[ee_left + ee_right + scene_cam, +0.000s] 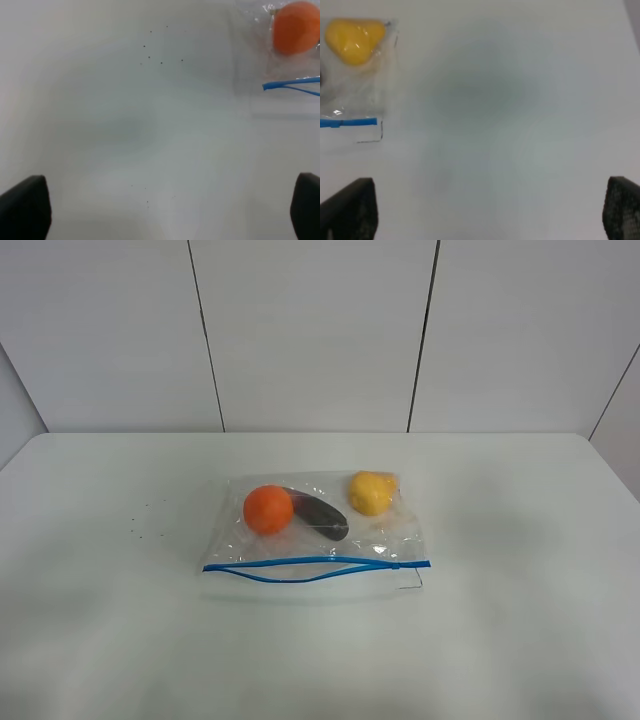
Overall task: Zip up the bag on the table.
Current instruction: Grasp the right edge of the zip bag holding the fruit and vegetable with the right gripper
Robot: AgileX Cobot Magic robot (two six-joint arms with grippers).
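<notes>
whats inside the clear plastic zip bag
The clear crinkly plastic zip bag holds a round orange fruit, a long dark purple fruit and a yellow fruit. The orange one covers one end of the purple fruit.

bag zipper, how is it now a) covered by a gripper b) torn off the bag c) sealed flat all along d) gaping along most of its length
d: the zipper splits into two blue lines that bow apart, meeting only near its two ends in the high view.
</notes>
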